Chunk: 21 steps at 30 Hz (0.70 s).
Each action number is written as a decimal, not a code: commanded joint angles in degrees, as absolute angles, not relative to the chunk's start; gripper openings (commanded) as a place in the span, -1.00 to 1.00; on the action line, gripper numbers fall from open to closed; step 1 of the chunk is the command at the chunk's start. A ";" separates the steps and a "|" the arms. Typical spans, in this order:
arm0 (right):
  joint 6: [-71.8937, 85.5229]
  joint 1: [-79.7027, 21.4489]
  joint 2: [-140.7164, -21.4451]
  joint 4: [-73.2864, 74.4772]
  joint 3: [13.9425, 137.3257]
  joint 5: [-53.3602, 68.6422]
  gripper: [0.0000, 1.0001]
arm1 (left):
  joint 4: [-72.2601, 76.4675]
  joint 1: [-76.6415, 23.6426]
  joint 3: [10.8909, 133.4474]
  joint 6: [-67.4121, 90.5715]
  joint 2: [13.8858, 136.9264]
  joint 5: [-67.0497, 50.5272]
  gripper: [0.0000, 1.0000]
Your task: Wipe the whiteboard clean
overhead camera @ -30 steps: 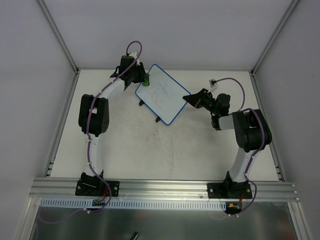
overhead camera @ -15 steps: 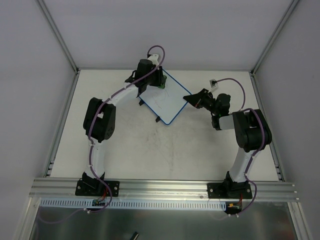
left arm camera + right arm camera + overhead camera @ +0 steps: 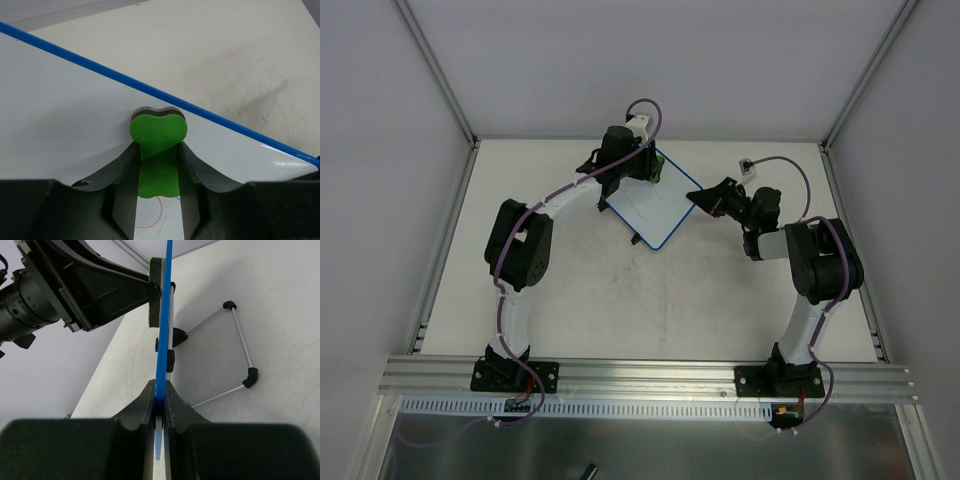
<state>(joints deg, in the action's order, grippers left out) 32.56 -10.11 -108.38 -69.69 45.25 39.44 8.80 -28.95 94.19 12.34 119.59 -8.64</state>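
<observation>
The whiteboard (image 3: 655, 205), white with a thin blue rim, stands tilted on the table at the back middle. My right gripper (image 3: 698, 198) is shut on its right corner; in the right wrist view the blue rim (image 3: 162, 340) runs edge-on between the jaws (image 3: 159, 407). My left gripper (image 3: 642, 172) is shut on the green eraser (image 3: 158, 145) and presses it on the board (image 3: 60, 115) close to the blue upper rim. Faint red and blue scribbles (image 3: 155, 220) show on the board behind the eraser.
The board's wire stand (image 3: 235, 350) with black feet rests on the table behind it. Metal frame posts and walls bound the table at the left (image 3: 450, 230) and the right (image 3: 850, 230).
My left gripper has slid the eraser to the right along the board's upper edge, toward the right corner. The right arm has held still.
</observation>
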 commanded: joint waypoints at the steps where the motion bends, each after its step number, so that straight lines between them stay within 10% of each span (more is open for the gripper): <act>1: 29.79 -11.60 -105.91 -77.61 45.62 44.03 -1.00 | 5.71 -30.59 92.29 10.20 118.74 -5.90 -1.00; 21: 30.93 -11.43 -106.35 -79.10 45.44 44.21 -1.00 | 5.54 -16.45 86.66 29.70 122.69 -10.45 -1.00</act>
<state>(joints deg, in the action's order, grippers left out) 32.56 -10.17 -108.38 -70.11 45.25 39.51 8.14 -17.72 88.27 25.39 120.03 -8.95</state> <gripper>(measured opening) 0.090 0.316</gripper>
